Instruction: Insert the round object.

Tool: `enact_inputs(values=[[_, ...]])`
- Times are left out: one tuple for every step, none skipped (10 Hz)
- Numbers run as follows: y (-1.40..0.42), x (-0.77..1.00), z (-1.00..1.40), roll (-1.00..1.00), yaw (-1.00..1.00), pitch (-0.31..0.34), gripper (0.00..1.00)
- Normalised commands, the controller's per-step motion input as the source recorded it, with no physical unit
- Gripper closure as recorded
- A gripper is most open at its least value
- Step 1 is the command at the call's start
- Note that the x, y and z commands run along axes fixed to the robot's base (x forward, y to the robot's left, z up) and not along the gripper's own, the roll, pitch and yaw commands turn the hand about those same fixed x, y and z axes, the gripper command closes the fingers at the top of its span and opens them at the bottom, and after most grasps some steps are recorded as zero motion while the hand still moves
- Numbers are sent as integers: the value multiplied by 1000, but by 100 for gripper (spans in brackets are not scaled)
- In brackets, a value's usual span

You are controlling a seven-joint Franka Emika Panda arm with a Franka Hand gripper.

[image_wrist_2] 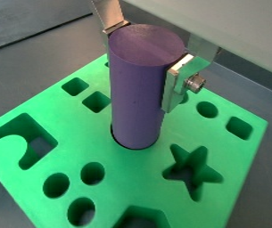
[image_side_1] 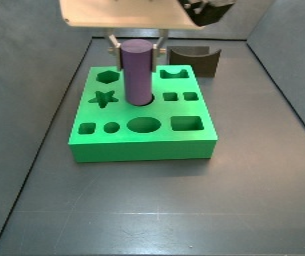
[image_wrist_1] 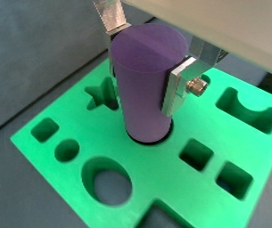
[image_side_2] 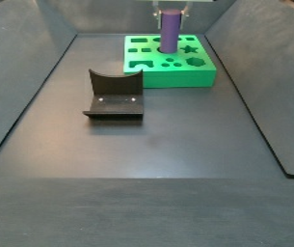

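Note:
The round object is a tall matte purple cylinder point(image_wrist_1: 144, 80). It stands upright with its lower end inside the middle round hole of the green block point(image_wrist_1: 54, 134). It shows in both wrist views point(image_wrist_2: 138, 89) and both side views point(image_side_1: 139, 75) point(image_side_2: 172, 29). My gripper point(image_wrist_1: 144, 58) is directly above the block, with one silver finger on each side of the cylinder's top, pressed against it. The gripper also shows in a wrist view point(image_wrist_2: 144, 55) and a side view point(image_side_1: 135, 45). The cylinder's bottom is hidden in the hole.
The green block point(image_side_1: 141, 145) point(image_side_2: 195, 79) has several other cut-outs: a star, squares, small circles, an oval and an arch. The dark fixture with a curved notch point(image_side_2: 115, 94) stands on the floor apart from the block point(image_side_1: 195, 58). Grey walls enclose the floor.

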Motion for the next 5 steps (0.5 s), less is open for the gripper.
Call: enact_inputs(values=[[0, 306, -714, 44, 0, 49, 100], [29, 37, -789, 63, 0, 0, 100], [0, 0, -1000, 1, 0, -59, 100], [0, 0, -677, -141, -54, -99, 100], [0, 0, -69, -33, 0, 0, 100]])
